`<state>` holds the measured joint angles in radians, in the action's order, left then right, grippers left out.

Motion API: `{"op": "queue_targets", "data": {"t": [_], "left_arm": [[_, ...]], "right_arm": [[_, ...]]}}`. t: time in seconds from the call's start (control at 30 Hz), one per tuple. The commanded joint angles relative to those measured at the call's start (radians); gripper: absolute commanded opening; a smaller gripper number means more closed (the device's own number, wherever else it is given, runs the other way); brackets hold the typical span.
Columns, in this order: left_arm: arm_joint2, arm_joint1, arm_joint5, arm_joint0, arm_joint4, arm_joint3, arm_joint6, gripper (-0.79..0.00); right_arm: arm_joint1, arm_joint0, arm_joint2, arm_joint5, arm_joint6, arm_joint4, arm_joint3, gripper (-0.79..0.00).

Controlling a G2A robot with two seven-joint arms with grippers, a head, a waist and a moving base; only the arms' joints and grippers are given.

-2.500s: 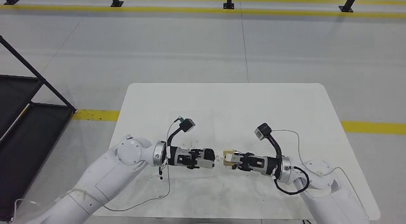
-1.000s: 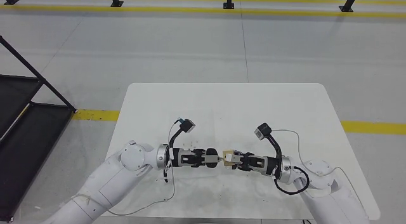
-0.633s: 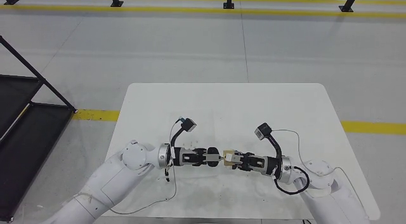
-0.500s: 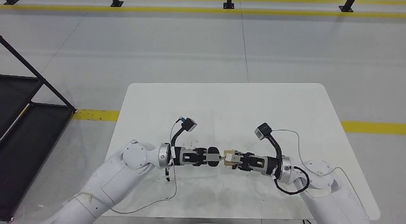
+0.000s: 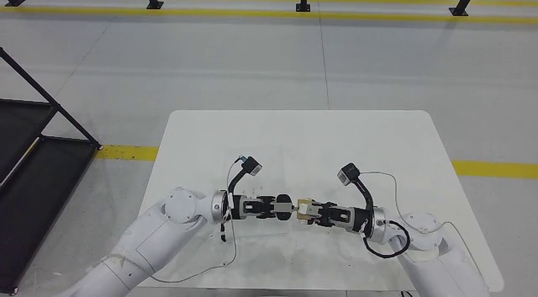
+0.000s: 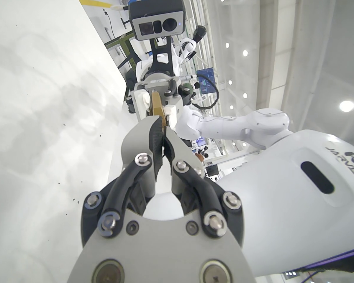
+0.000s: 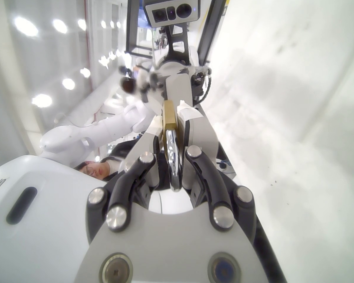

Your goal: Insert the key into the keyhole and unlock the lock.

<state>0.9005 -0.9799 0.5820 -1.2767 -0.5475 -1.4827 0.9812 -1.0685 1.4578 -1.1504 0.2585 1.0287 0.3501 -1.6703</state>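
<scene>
**Arms.** Both arms meet over the front half of the white table (image 5: 378, 141). They face each other, gripper to gripper, in one line running across it.

**Left gripper** (image 6: 162, 126): clenched. Its black pads (image 6: 155, 138) are pressed together along almost their whole length. At their tips only a sliver of yellow metal, the key (image 6: 164, 122), shows (the rest lies hidden between the pads). The tips stand right at the near end of the lock (image 6: 156, 104). Whether the key has entered the keyhole cannot be told, since the pad tips cover the place where the two meet.

**Right gripper** (image 7: 171, 126): grasping the lock. Its white fingers (image 7: 194, 125) clamp the brass body from both sides, with the jaws parted only by the thickness of that body. The body points away from the wrist, toward the left gripper. The silver shackle (image 7: 173, 156) points back toward the right gripper's palm and lies between the black finger links. How it is seated in the body cannot be made out.

**From above.** The lock shows as a small yellow block between the two grippers. It touches the right gripper's fingers and sits just beside the tips of the left. It lies near the table's front edge and well apart from the far one.
</scene>
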Motion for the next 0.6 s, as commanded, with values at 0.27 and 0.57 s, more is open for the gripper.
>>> {"op": "queue_targets", "data": {"t": [0.27,0.57], "left_arm": [[0.003,-0.007,0.002,0.001,0.018,0.007,0.003,-0.785],[0.003,-0.016,0.01,0.004,0.022,0.012,0.001,-0.785]], "right_arm": [[0.0,0.0,0.0,0.0,0.0,0.0,0.0,-0.785],[0.0,0.0,0.0,0.0,0.0,0.0,0.0,-0.785]]}}
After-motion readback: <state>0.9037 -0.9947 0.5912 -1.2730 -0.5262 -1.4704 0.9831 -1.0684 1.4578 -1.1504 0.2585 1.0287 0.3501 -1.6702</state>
